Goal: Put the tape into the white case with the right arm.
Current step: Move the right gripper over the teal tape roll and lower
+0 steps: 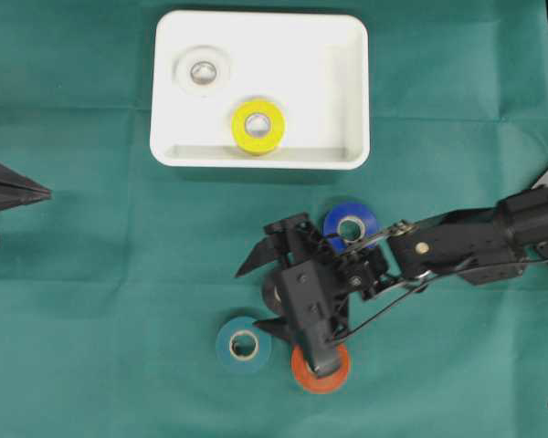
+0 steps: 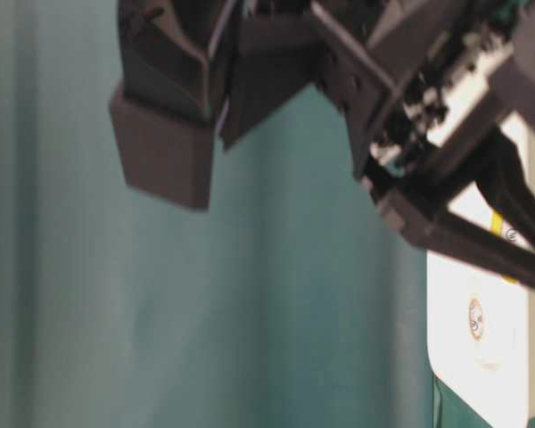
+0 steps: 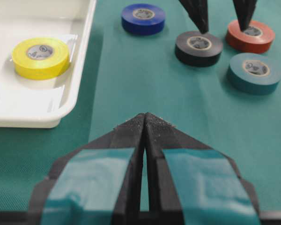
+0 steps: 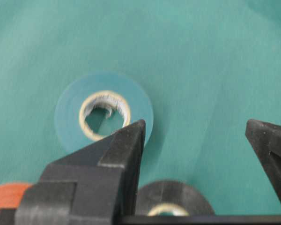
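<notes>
The white case (image 1: 347,91) lies at the back with a yellow tape (image 1: 258,126) and a white tape (image 1: 203,72) inside it. On the green cloth lie blue (image 1: 350,222), teal (image 1: 244,344), orange (image 1: 321,368) and black (image 1: 270,294) tapes. My right gripper (image 1: 248,297) is open and holds nothing; it hangs over the black tape, which is mostly hidden under it. In the right wrist view the black tape (image 4: 173,199) sits low between the fingers (image 4: 131,140), with the teal tape (image 4: 104,112) beyond the left tip. My left gripper (image 3: 145,117) is shut and empty at the left edge.
In the left wrist view the right gripper's fingertips (image 3: 200,18) point down over the black tape (image 3: 198,47), close to the orange tape (image 3: 250,35). The case rim (image 3: 79,70) is on the left. The table-level view shows blurred arm parts and the case (image 2: 477,357).
</notes>
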Controlling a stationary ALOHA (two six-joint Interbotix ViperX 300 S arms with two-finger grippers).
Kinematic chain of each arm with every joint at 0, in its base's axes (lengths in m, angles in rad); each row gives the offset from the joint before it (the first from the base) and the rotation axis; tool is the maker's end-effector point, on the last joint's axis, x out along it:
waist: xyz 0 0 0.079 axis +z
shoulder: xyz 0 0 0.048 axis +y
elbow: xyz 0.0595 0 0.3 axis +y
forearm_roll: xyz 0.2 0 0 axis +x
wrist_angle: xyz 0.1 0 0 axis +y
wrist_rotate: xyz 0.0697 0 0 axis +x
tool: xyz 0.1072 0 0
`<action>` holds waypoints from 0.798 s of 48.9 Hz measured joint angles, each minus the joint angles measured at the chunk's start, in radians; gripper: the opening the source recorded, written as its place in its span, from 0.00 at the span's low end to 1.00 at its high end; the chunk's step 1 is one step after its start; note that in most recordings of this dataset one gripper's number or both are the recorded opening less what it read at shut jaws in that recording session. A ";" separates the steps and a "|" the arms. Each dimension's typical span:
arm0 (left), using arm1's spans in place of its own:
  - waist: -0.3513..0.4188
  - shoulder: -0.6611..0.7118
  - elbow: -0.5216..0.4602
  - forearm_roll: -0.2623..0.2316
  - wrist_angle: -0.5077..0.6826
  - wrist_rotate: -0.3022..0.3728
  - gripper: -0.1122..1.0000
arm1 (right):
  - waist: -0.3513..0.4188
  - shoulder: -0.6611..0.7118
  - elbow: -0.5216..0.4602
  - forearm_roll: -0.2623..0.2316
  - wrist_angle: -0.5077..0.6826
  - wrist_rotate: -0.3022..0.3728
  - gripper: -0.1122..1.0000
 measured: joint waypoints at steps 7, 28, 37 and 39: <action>0.000 0.000 0.000 0.000 0.000 0.000 0.10 | 0.005 0.040 -0.051 0.000 0.014 0.002 0.69; -0.002 0.000 0.000 0.002 0.000 0.000 0.10 | 0.026 0.095 -0.121 0.000 0.075 0.002 0.69; 0.000 0.000 0.000 0.000 0.000 0.000 0.10 | 0.029 0.098 -0.121 0.000 0.077 0.003 0.69; 0.000 0.000 0.000 0.000 0.000 -0.002 0.10 | 0.029 0.101 -0.121 0.000 0.077 0.003 0.69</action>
